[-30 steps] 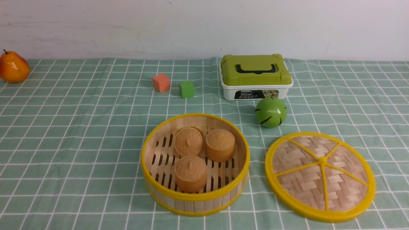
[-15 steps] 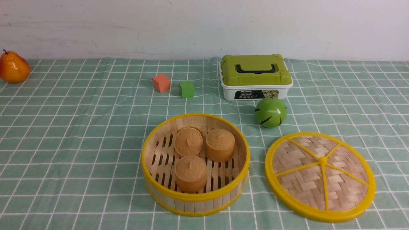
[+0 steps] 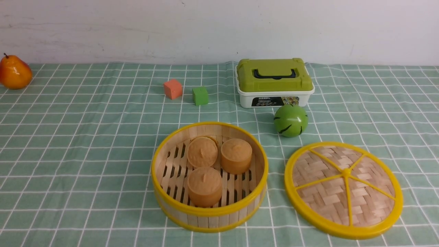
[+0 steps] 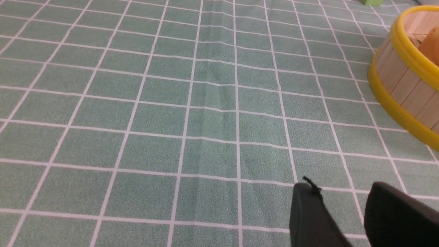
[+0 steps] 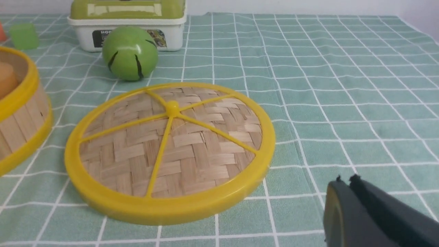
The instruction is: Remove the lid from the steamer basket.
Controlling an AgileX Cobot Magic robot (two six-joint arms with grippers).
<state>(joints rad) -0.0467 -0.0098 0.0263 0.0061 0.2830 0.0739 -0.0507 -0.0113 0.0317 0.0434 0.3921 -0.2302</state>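
Note:
The lid (image 3: 343, 189), a woven bamboo disc with a yellow rim and spokes, lies flat on the cloth to the right of the steamer basket (image 3: 209, 212). The basket stands uncovered with three tan buns (image 3: 219, 168) inside. In the right wrist view the lid (image 5: 169, 151) lies close to my right gripper (image 5: 345, 181), which is shut and empty beside it. In the left wrist view my left gripper (image 4: 339, 188) is open and empty above bare cloth, with the basket's wall (image 4: 404, 82) off to one side. Neither gripper shows in the front view.
A green ball (image 3: 291, 120) sits just behind the lid. A white box with an olive-green top (image 3: 274, 82) stands behind it. A red cube (image 3: 172, 89) and a green cube (image 3: 200, 95) sit at the back middle. An orange pear (image 3: 14, 72) is at the far left.

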